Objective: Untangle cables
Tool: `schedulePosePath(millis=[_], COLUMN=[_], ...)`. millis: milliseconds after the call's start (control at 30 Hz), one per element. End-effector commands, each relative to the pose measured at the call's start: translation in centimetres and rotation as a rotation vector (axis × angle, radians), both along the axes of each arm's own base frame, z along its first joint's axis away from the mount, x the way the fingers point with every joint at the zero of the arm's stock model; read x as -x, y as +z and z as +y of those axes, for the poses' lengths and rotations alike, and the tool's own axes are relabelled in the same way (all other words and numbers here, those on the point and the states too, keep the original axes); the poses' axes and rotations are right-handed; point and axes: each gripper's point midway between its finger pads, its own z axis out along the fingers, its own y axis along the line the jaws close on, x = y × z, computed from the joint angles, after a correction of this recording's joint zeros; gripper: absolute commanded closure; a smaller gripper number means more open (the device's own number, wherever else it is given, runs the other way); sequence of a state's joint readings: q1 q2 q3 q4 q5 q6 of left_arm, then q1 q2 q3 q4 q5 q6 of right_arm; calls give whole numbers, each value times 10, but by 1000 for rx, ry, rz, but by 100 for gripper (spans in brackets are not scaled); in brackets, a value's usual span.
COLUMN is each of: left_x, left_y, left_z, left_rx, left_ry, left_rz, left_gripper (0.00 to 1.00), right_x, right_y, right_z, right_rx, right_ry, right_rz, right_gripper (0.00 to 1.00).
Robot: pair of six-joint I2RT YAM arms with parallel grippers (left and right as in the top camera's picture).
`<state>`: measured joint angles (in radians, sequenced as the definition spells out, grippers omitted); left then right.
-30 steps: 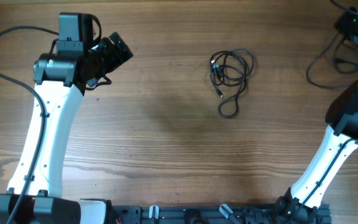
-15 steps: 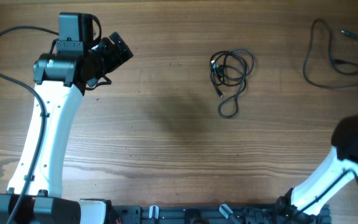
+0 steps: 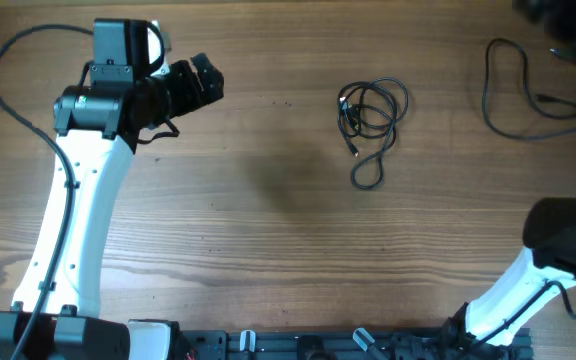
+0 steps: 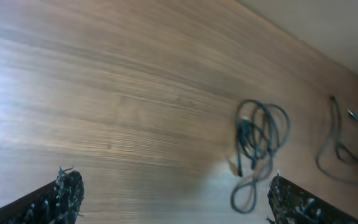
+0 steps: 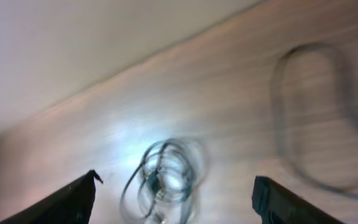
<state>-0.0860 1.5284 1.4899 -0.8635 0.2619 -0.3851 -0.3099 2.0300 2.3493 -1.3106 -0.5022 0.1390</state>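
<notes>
One cable [image 3: 372, 118] lies coiled in loose loops at the table's middle back, with a small loop trailing toward the front. The other cable [image 3: 524, 92] is spread out in a wide loop at the back right, apart from the first. My left gripper [image 3: 206, 80] hovers far to the left of the coil, open and empty. Its wrist view shows the coil [image 4: 258, 142] ahead between its wide fingers [image 4: 67, 194], and the loose cable [image 4: 342, 147] beyond. My right gripper [image 3: 566, 18] is a blur at the back right corner. Its jaws [image 5: 176, 199] stand open.
The left arm's own thick black wire [image 3: 8, 70] arcs over the table's far left. The right arm's white link [image 3: 528, 280] crosses the front right. A dark rail [image 3: 348, 345] runs along the front edge.
My right gripper has let go of the loose cable at the back right and swung away. That cable now lies spread on the table. My left gripper has turned slightly to the right.
</notes>
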Motion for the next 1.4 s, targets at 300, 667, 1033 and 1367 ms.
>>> schedulePosePath(millis=[300,667,1033,1367], left_x=[-24,-39,-38,-45], left_y=[-55,-149,-177,-165], left_z=[-116,-247,-260,-261], left_rx=[91,46,47,65], left_ry=[-336,-426,-351,-347], left_rz=[11,-48,-9,-50], left_gripper=[10,19,61,96], right_x=[1,5,7,7], right_y=[-27,-36,-37,-37], right_z=[90,71,71,71], right_rx=[-39,22,26,38], right_ry=[169,95,98,115], right_rz=[93,142,150,142], right_gripper=[17,13,10,9])
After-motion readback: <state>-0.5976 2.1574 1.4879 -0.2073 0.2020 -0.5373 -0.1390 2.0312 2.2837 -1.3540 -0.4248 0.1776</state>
